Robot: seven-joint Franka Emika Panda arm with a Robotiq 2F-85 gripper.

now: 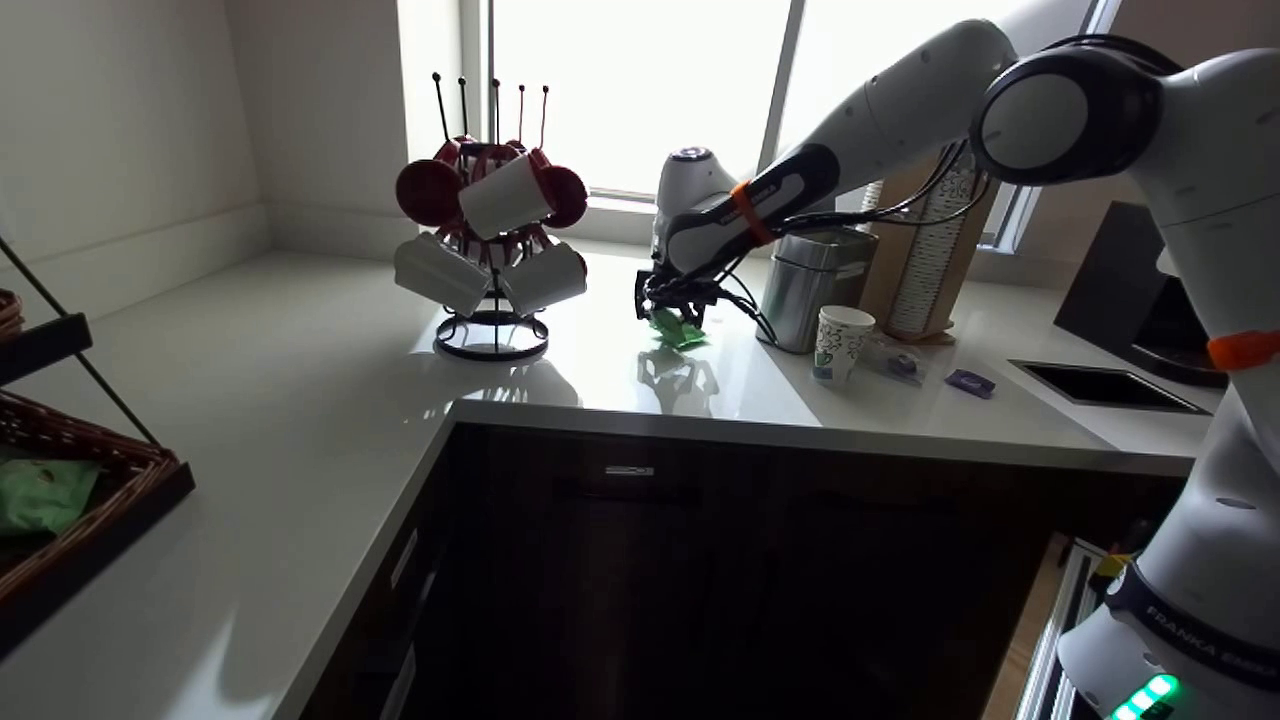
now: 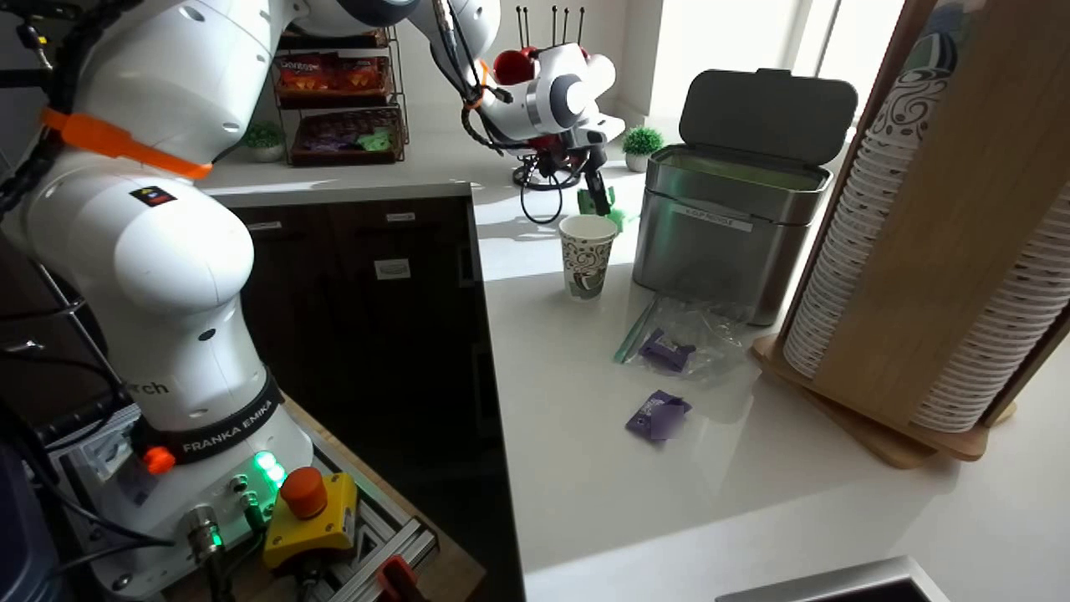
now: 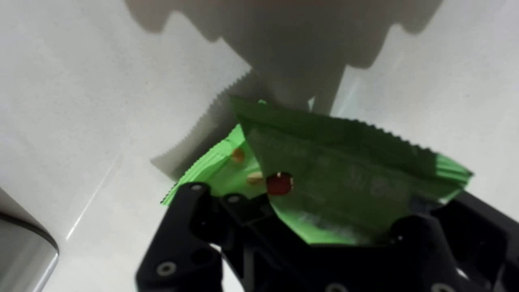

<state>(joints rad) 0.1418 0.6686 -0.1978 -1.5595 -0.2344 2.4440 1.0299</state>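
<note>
Hand (image 1: 670, 313) tight around bent green packet (image 3: 336, 170).

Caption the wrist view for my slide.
Bent green packet gripped by the end effector, pale countertop beneath, metal container at lower left.

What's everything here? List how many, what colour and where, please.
Counter: one, white, below the window
Cabinets: several, dark, under the counter
Packet: at least one, green, gripped by the claw
Bin: one, silver, on the counter
Bag: one, clear, beside the bin
Sachets: two, purple, one loose, one in or under the bag
Cup: one, white, near the bin
Stacked cups: many, white, in a brown holder
Mugs: several, white and red, on a black rack
Plants: two, green, on the counter
Snacks: several, red, green, purple, in brown baskets
Boxy object: one, black, on the counter
Button box: one, yellow, beside the arm
Arm: one, white, over the counter
Claw: one, black, at the arm's end
</note>
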